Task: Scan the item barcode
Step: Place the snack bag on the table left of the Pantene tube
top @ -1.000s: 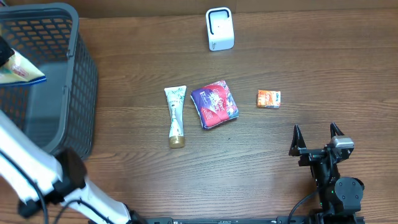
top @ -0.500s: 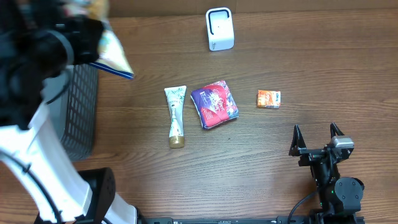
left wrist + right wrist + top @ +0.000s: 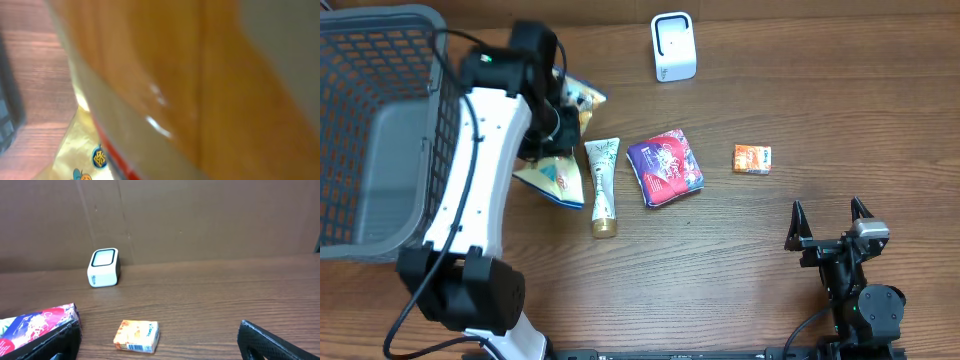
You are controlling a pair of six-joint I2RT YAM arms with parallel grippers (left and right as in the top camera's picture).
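Overhead, you see the grey basket (image 3: 380,120) far left of the white scanner (image 3: 673,46). Your left gripper (image 3: 563,132) is clamped on the yellow snack bag (image 3: 552,180), held left of the scanner and nearer the robot. Your right gripper (image 3: 828,222) sits right of the scanner at the near edge, fingers wide apart, empty. The purple pouch (image 3: 665,167) lies directly before the scanner, the cream tube (image 3: 602,186) to its left, the orange box (image 3: 752,158) to its right.
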